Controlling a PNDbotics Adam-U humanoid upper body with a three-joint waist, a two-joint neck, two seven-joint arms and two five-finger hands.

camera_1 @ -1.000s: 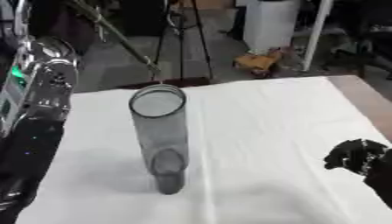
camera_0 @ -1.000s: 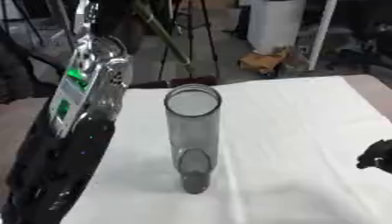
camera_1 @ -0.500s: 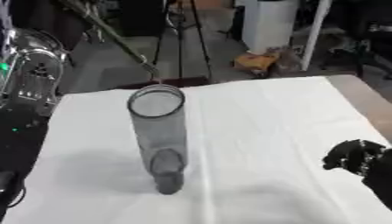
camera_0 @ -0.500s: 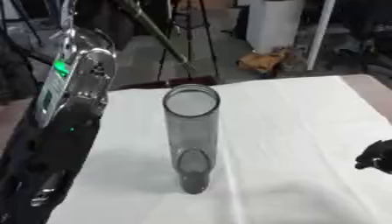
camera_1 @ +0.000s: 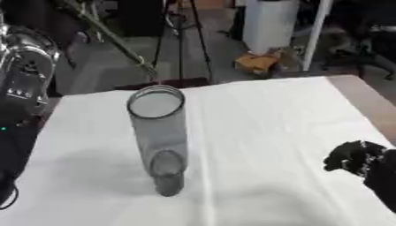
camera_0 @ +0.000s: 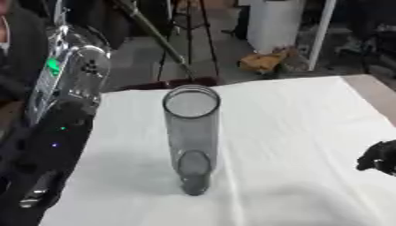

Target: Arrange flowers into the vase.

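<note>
One right hand (camera_1: 354,158) rests at the table's (camera_1: 271,114) right edge, fingers curled, holding nothing.

Robotics lab — tripod (camera_0: 188,39), bare floor.

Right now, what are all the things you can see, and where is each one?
vase: one, clear grey glass tube, upright in the middle of the table, nothing in it.
tablecloth: one, white, covering the table.
tripod: one, dark, on the floor behind the table.
white cylinder: one, on the floor at the back.
flowers: none in view.
left arm: one, silver and black with green lights, at the left edge; its hand is not in view.
right hand: one, black, at the lower right edge, fingers curled, holding nothing.
</note>
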